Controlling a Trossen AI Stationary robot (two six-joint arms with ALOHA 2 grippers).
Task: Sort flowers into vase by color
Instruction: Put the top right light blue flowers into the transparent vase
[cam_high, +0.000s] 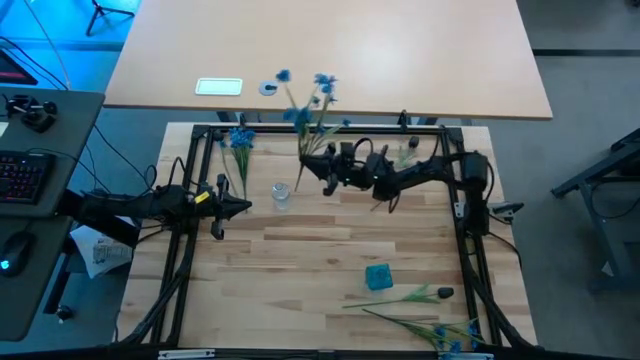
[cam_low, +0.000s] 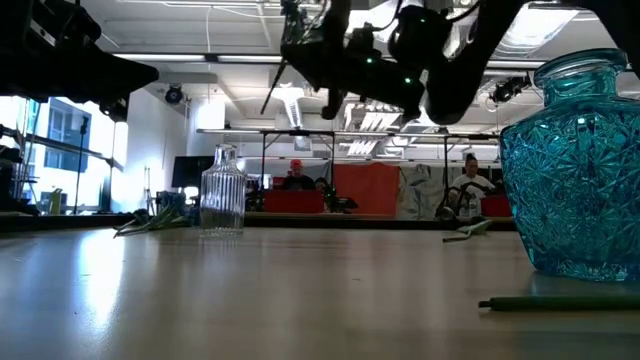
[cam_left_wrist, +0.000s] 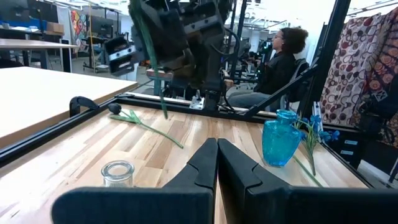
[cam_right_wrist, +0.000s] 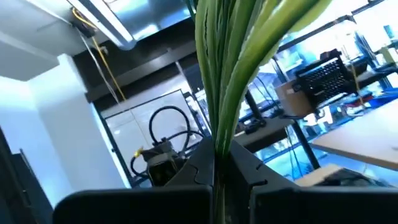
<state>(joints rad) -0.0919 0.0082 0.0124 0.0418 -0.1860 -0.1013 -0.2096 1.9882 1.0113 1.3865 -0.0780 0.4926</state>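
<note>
- Nearest the front edge of the table, a few flowers lie flat: a dark-budded stem (cam_high: 405, 296) and a blue-blossomed stem (cam_high: 430, 331), with the blue vase (cam_high: 378, 277) standing just behind them.
- Mid-table, the left gripper (cam_high: 243, 207) waits at the left side, fingers pressed together on nothing, as the left wrist view shows.
- Just beyond it stands the clear glass vase (cam_high: 281, 193), with nothing in it.
- The right gripper (cam_high: 304, 172) hangs above the table just beside that vase, pinching a bunch of blue flowers (cam_high: 305, 100) by their green stalks (cam_right_wrist: 227, 68); the blossoms rise towards the far edge.
- Farther back, more blue flowers (cam_high: 240, 141) lie by the far-left frame.
- The step in hand looks like carrying the blue bunch to the clear vase; next, the stalk ends must line up over its narrow mouth and go down straight, or the light glass may tip.
</note>
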